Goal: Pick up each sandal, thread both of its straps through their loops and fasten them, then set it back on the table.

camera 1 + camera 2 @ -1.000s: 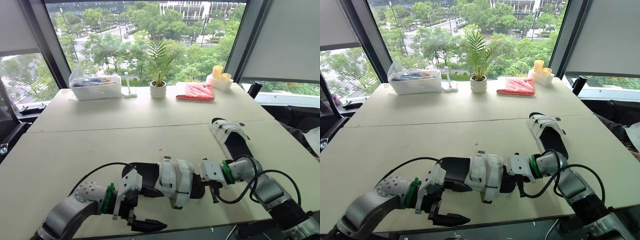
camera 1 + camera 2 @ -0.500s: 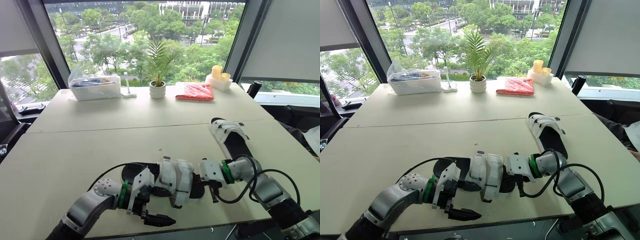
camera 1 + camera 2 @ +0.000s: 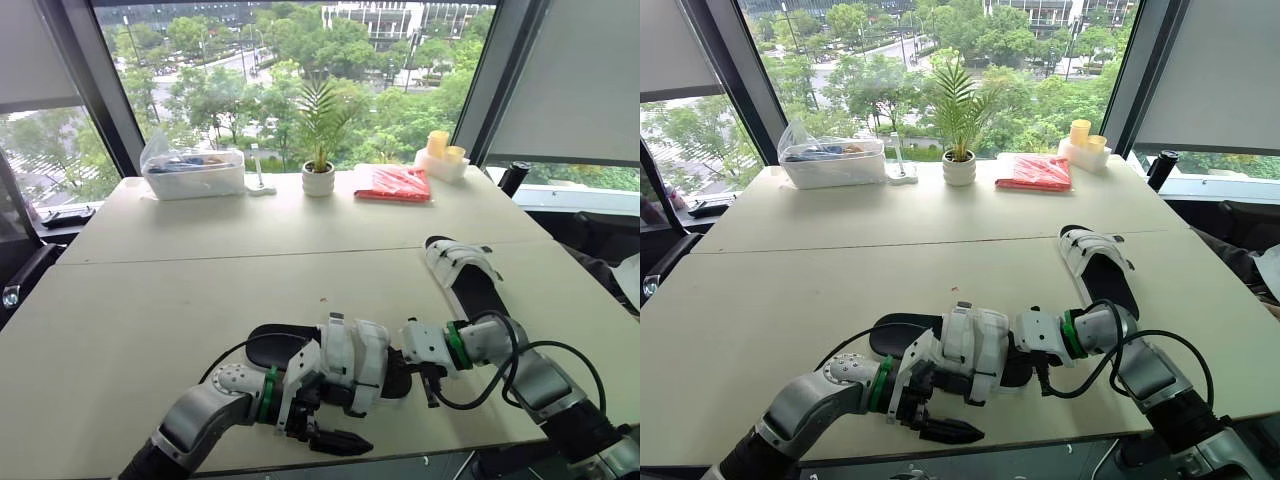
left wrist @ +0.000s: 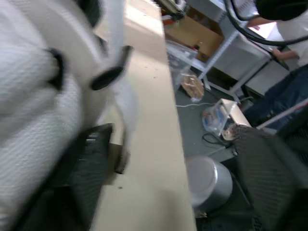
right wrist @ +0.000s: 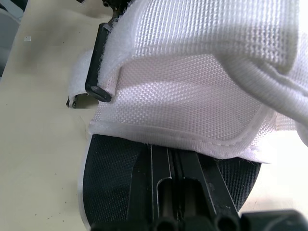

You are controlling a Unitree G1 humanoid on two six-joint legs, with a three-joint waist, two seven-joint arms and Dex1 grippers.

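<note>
Head view: near sandal (image 3: 280, 342) lies at the table (image 3: 150, 290) front edge, second sandal (image 3: 468, 280) further back on the right. Left claw (image 3: 338, 441) is low beside the white straps (image 3: 352, 362); can't tell its opening. Right claw (image 3: 408, 365) is at the toe.
Left wrist: strap close, blurred.
Right wrist: claw shut over black sole (image 5: 115, 163).
</note>
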